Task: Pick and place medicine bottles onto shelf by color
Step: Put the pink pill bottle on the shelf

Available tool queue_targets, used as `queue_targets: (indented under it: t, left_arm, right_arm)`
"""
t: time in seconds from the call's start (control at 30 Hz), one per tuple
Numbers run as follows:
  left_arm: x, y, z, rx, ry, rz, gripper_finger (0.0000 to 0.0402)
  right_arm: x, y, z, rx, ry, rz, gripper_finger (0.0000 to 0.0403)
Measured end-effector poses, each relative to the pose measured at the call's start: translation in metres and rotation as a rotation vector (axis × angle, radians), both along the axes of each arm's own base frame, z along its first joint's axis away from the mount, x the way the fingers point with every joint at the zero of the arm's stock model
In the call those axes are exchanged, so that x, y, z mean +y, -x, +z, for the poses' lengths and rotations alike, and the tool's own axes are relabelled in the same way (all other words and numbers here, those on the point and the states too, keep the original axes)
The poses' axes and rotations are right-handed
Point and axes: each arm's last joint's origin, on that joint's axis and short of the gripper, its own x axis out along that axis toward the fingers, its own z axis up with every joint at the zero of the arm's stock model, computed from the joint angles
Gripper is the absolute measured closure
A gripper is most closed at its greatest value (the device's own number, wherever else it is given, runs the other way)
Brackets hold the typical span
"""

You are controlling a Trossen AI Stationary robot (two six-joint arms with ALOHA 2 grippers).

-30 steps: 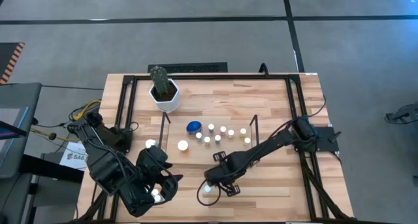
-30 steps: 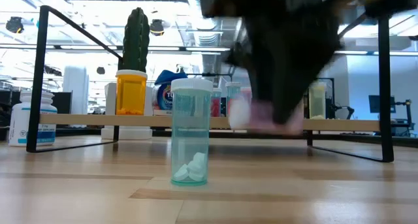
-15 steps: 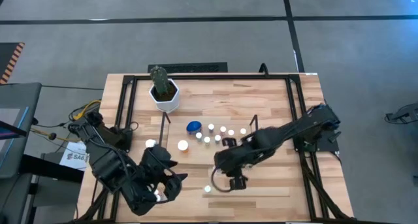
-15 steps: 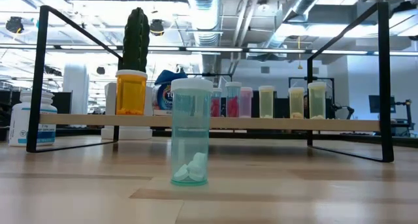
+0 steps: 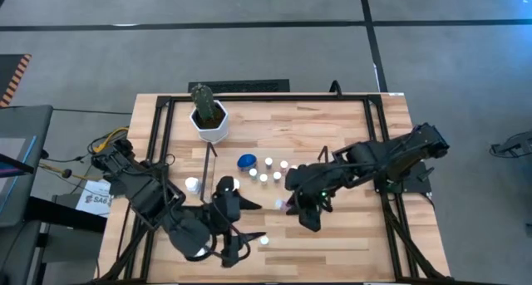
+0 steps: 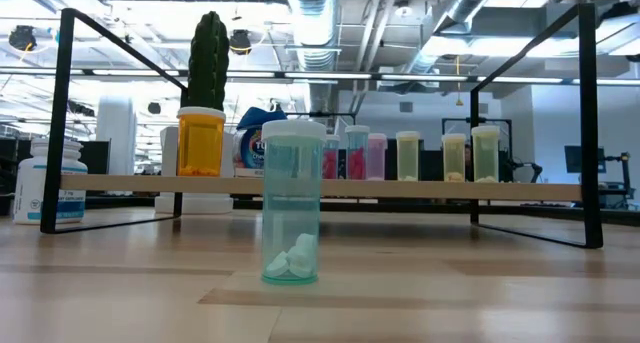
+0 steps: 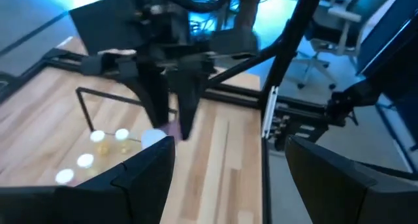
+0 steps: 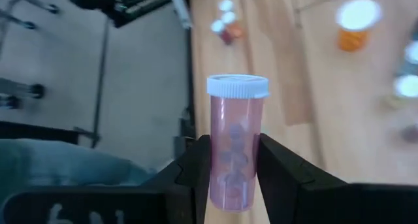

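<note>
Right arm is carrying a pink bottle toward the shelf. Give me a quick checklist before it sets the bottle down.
1. Pink bottle between the right gripper fingers: ok.
2. White cap on: ok.
3. Pink bottles already on the shelf to match: ok, pink ones stand mid-row.
4. Free gap beside them: cannot tell.
5. Left gripper clear of the shelf: ok, open, high over the table's near part.
6. Teal bottle untouched on the table: ok.
</note>
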Motion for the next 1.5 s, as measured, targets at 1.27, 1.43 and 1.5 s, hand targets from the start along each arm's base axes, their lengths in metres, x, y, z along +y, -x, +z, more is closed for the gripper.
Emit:
queue_targets:
  t: [1.27, 1.43, 1.5]
  left_arm:
    - [0.032, -0.055, -0.03, 0.076, 0.325, 0.2, 0.0126]
    - [0.036, -0.057, -0.03, 0.074, 0.34, 0.214, 0.0139]
    - [0.035, -0.057, -0.03, 0.081, 0.358, 0.205, 0.0152]
  right_arm:
    - [0.012, 0.006, 0.028, -0.134, 0.129, 0.146, 0.0273]
    - [0.011, 0.006, 0.028, -0.135, 0.149, 0.159, 0.0273]
    - [0.009, 0.006, 0.028, -0.136, 0.152, 0.158, 0.0273]
